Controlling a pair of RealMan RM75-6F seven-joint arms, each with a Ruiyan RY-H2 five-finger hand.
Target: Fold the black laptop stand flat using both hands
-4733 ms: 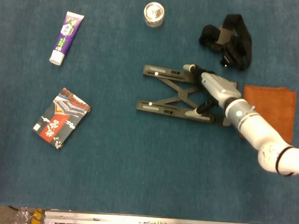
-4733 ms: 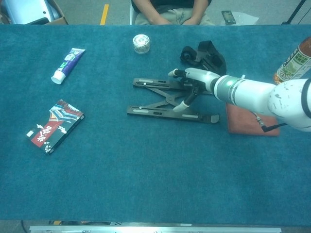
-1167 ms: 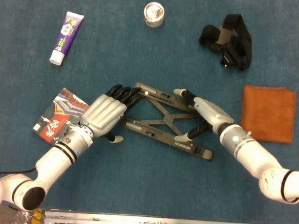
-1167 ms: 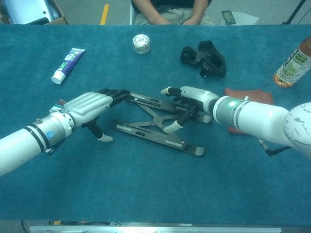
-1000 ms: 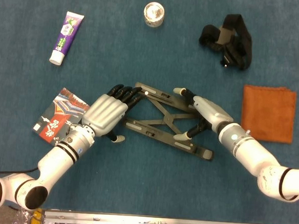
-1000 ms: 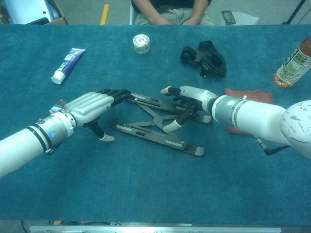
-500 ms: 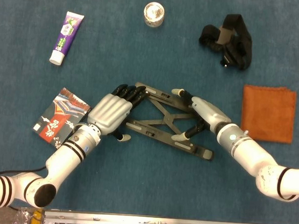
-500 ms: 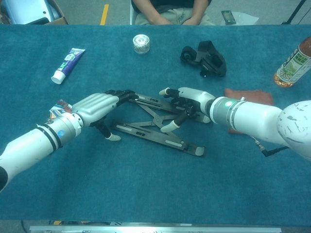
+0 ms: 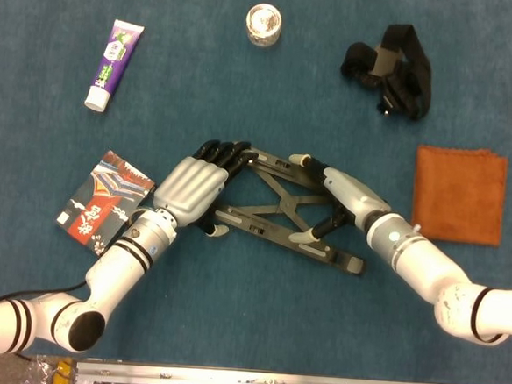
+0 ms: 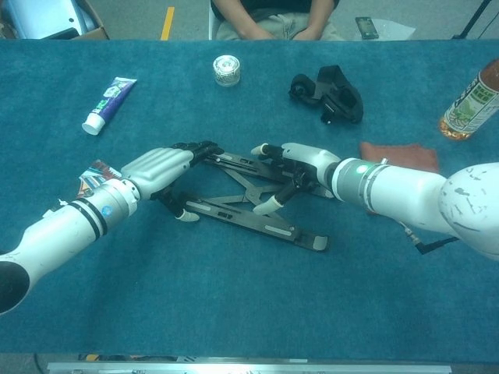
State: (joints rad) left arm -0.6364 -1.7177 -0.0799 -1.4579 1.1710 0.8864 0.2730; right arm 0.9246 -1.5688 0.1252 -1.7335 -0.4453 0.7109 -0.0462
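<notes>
— From the head view, where is the black laptop stand [image 9: 281, 213] lying?
— Mid-tabletop [image 9: 230, 313], both hands clamping it: left hand [image 9: 195, 188] gripping its left end, right hand [image 9: 339, 198] straddling its rails.

— And the chest view?
— Same grips [image 10: 160, 173] [image 10: 300, 167]; stand [image 10: 249, 210] still spread.

toothpaste tube [image 9: 113, 65] – jar [image 9: 263, 24] – black strap [image 9: 391, 69] – orange cloth [image 9: 460, 193] – booklet [image 9: 106, 202] – bottle [image 10: 470, 100]
</notes>
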